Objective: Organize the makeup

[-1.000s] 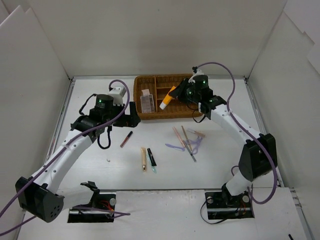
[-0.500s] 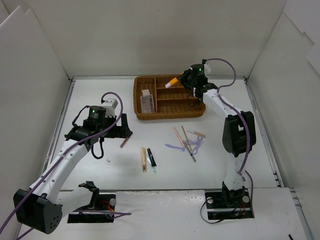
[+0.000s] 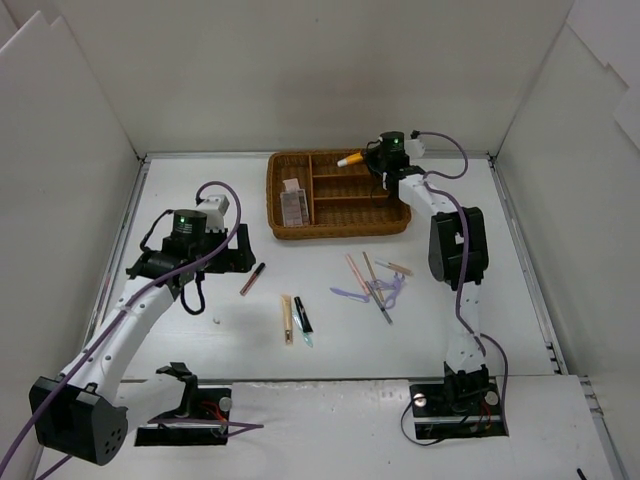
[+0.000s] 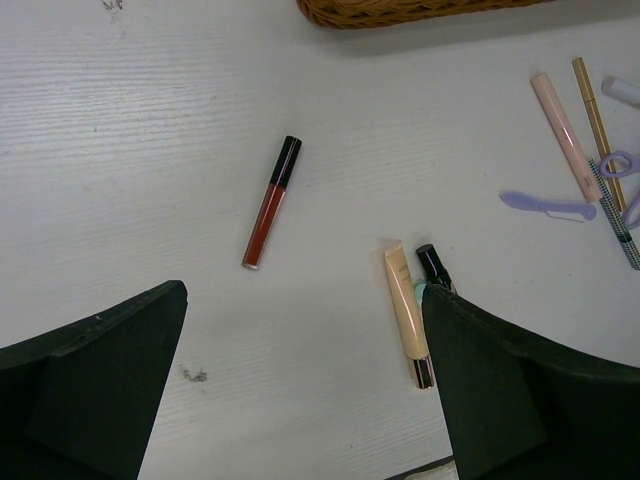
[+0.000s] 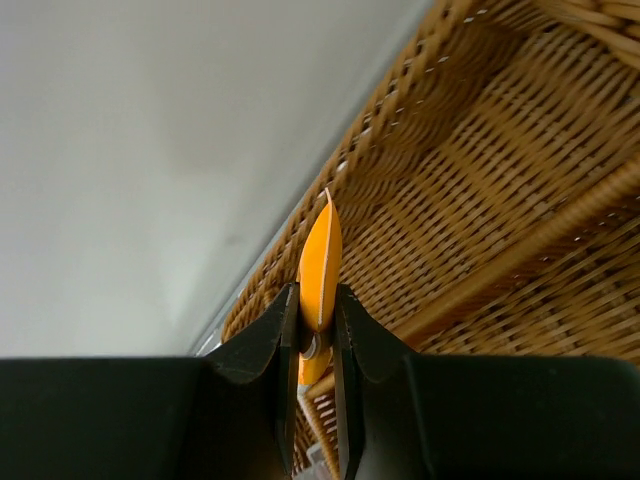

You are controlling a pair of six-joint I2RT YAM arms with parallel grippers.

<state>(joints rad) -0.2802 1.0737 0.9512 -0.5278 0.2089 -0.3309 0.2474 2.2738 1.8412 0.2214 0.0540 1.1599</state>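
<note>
My right gripper (image 3: 371,160) is shut on the orange tube (image 3: 352,159), holding it over the back compartment of the wicker tray (image 3: 340,232). In the right wrist view the tube (image 5: 320,265) is pinched flat between the fingers, with the tray's weave (image 5: 480,180) right behind it. My left gripper (image 3: 238,250) hangs open over the table, nothing between its fingers. Ahead of it lie a red lip gloss (image 4: 271,203), a beige tube (image 4: 408,313) and a black mascara (image 4: 432,262). A pale grey palette (image 3: 292,205) lies in the tray's left compartment.
Thin pencils (image 3: 370,278) and a lilac tool (image 4: 548,205) lie scattered in front of the tray, right of centre. A pink pencil (image 4: 564,135) and a gold one (image 4: 597,115) lie among them. White walls enclose the table on three sides.
My right arm has carried the orange tube from the tray's middle toward its back edge. The left arm has drawn back from the tray, leftward, and now hovers behind the lip gloss.
</note>
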